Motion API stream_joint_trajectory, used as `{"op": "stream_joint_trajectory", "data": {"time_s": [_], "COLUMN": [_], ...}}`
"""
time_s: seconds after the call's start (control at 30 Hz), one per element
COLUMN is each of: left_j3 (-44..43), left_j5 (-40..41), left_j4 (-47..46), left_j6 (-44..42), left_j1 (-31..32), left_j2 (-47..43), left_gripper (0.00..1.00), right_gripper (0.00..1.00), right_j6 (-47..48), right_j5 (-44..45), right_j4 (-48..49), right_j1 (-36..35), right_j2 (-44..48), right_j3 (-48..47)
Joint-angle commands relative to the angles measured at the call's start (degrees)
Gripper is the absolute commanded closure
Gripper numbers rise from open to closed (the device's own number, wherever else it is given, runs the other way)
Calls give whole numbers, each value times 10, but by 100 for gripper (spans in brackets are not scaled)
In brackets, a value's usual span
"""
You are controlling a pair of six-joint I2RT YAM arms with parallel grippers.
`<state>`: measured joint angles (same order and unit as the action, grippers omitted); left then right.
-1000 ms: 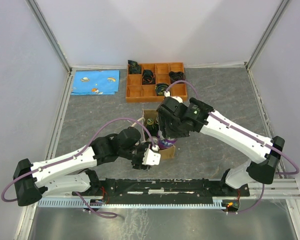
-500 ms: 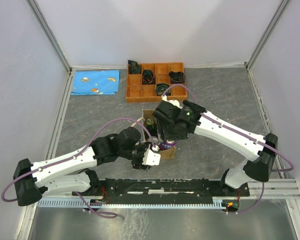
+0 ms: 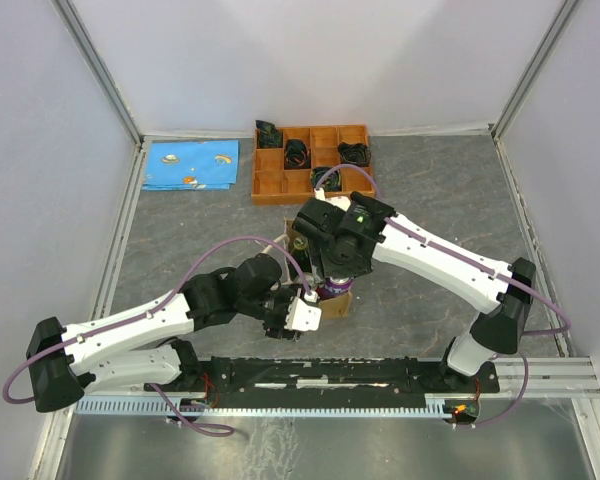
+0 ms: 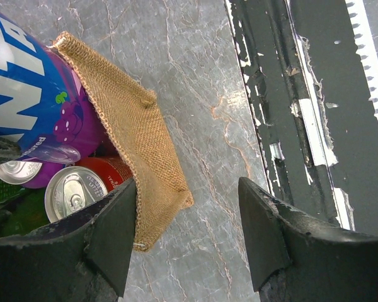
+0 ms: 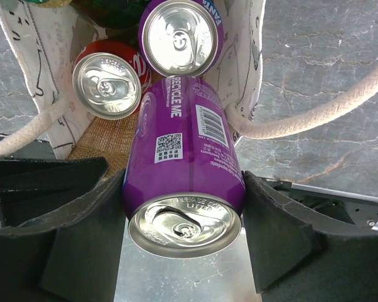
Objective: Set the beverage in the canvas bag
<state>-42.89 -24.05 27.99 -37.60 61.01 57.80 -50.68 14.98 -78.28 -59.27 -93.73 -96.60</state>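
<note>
One wide-spread pair of jaws sits nearest us: our left gripper (image 4: 186,233) straddles the burlap wall of the canvas bag (image 4: 145,138) without pinching it. The bag stands toward the table's (image 3: 430,190) near edge, midway along. Inside we see a red can (image 5: 107,75) and a second purple can (image 5: 179,34), both upright. Our right gripper (image 5: 183,214) clamps the purple can (image 5: 183,145) by its sides, tilted, lower end at the bag's mouth. By the far edge, an orange tray (image 3: 263,183) holds dark coiled items in some compartments.
</note>
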Motion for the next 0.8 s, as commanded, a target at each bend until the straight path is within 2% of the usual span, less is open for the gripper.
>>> {"op": "stream_joint_trajectory", "data": {"time_s": [0.0,0.37,0.77], "left_j3": [0,0,4], "left_j5": [-22,-22,-18], "left_j4": [18,18,19], "left_j6": [-17,-20,-16], "left_j1": [8,8,8], "left_j2": [-6,-6,-17], "left_gripper": [31,31,31], "right_gripper": [100,100,100], "right_j6": [21,30,38], "right_j5": [43,-6,-22], "right_j4": [-102,-54,-7], "right_j1": [1,0,-2], "right_j2": [8,-7,-44], "right_j3": [-29,22,39]}}
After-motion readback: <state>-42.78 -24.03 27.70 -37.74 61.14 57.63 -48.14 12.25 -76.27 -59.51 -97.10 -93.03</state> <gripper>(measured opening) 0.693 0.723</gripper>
